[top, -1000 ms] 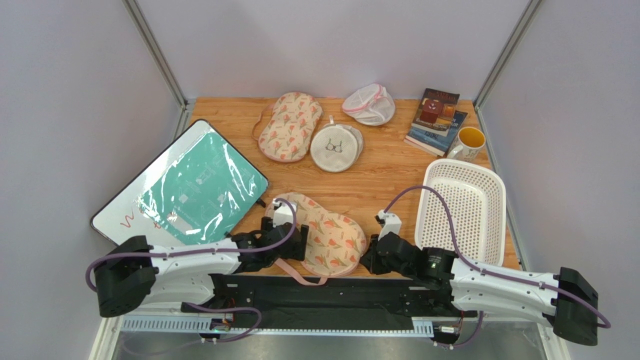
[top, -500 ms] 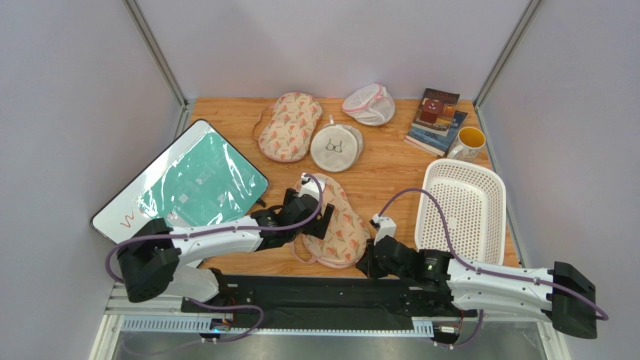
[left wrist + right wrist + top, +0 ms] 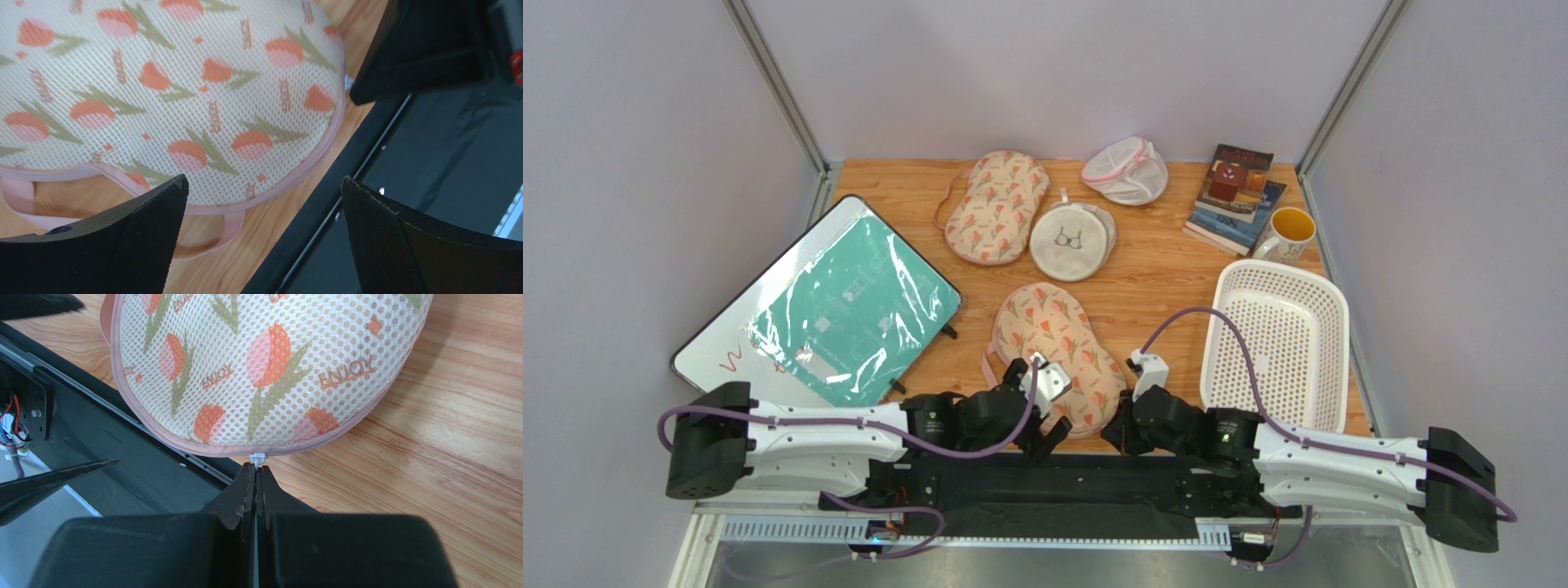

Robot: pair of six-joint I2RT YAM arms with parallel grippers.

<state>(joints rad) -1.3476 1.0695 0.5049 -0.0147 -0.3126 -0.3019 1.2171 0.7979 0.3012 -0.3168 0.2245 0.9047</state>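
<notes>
Light-wood table (image 3: 1161, 276) enclosed on three sides by plain pale lilac-grey walls (image 3: 1063, 61) (slim metal posts (image 3: 777, 86) at the rear corners), evenly lit throughout.

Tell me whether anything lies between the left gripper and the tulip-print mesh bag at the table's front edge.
Nothing visible does. The left gripper hovers with jaws open over the near rim of the tulip-print mesh bag. The right gripper is shut on its zipper pull, off to the side.

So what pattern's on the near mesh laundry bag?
Orange tulips, green leaves, on the cream mesh laundry bag; clearest in right wrist view.
</notes>
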